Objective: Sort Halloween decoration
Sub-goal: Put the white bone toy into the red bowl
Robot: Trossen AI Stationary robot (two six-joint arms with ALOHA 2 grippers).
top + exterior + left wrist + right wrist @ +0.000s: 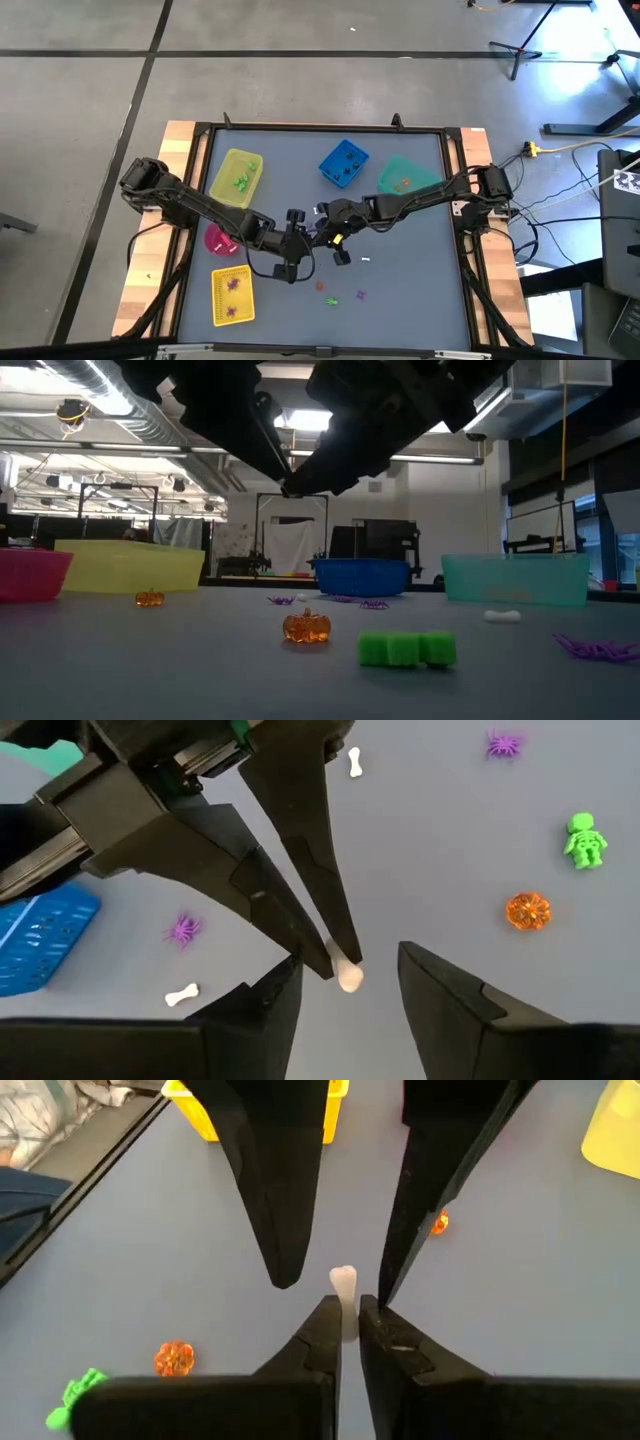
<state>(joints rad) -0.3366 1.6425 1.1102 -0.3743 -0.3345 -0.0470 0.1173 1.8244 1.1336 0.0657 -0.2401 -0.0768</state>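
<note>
We found both arms meeting over the middle of the grey table [400, 290]. The right pincer [348, 1320] was closed on a small white bone [343, 1285], pinching one end of it while the other end stuck out past the fingertips, held above the table. The left pincer [345, 982] stood open around that free end, one finger on each side, and we could not tell whether either finger touched the bone.

The rest of the Halloween decoration lay loose on the table or in the bins. Near the front edge we saw an orange pumpkin [306, 626], a green skeleton [407, 649] just beside it, and a purple spider [598, 649] off to one side. A second white bone [502, 616] lay near the middle of the table, just right of the pincers. A smaller orange pumpkin [149, 598] sat near the yellow bin [128, 567], which held green pieces. The blue bin [343, 164] held dark pieces, and the yellow tray [232, 297] at the front left held purple ones. The pink bin [222, 241] lay partly under the left arm.
</note>
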